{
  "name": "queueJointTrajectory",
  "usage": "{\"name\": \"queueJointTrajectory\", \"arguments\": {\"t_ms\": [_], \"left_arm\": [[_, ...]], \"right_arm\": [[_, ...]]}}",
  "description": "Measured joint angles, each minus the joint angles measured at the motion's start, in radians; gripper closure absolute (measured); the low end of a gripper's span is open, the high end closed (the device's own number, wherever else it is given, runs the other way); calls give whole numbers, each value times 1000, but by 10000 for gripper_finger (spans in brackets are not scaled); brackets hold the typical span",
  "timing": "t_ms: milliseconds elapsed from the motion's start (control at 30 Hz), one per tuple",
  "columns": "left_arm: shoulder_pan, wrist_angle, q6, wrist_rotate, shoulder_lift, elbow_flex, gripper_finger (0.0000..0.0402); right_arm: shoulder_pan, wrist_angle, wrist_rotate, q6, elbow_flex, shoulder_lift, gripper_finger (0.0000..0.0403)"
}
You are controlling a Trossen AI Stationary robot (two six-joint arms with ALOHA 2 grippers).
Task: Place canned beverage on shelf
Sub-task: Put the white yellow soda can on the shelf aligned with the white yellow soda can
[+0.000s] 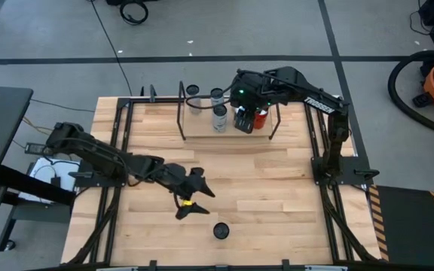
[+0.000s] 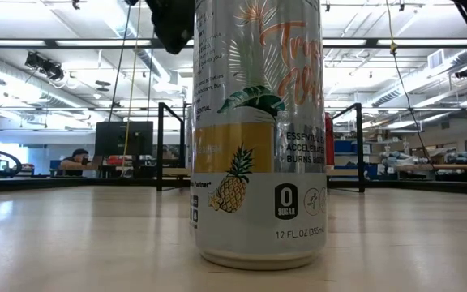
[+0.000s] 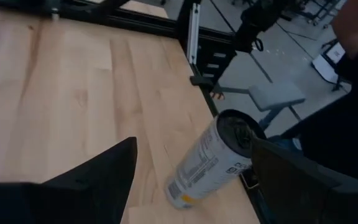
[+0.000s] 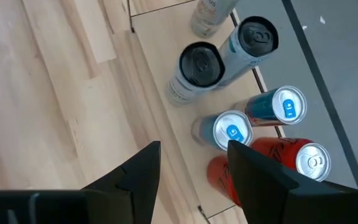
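Pineapple can (image 2: 258, 134) upright on table (image 1: 262, 196) near front edge, alone, dark top up (image 1: 220, 230). Left gripper (image 1: 190, 198) well above table, just behind and left of that can, fingers (image 3: 98, 174) spread wide, empty. Shelf (image 1: 202, 129) at back of table, cans grouped on wood board. Right gripper (image 1: 245, 120) above shelf's right half, over blue and red cans (image 4: 232, 132); fingers (image 4: 135, 171) parted, nothing between them.
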Motion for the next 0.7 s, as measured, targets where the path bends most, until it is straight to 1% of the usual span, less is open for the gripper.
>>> {"name": "queueJointTrajectory", "arguments": {"t_ms": [133, 400, 500, 633, 700], "left_arm": [[-18, 9, -1, 0, 23, -1, 88], [-57, 84, -35, -8, 28, 1, 88], [-55, 101, -89, -8, 28, 1, 88], [-34, 50, -168, -8, 28, 31, 88], [-25, 8, -184, -8, 28, 60, 88]], "right_arm": [[1, 1, -23, 0, 0, -1, 209], [-3, 1, -24, -14, 0, -1, 209], [-6, 1, -24, -15, 0, -1, 209], [-6, 0, -26, -16, 0, -1, 209], [-6, 1, -27, -16, 0, 0, 209]]}}
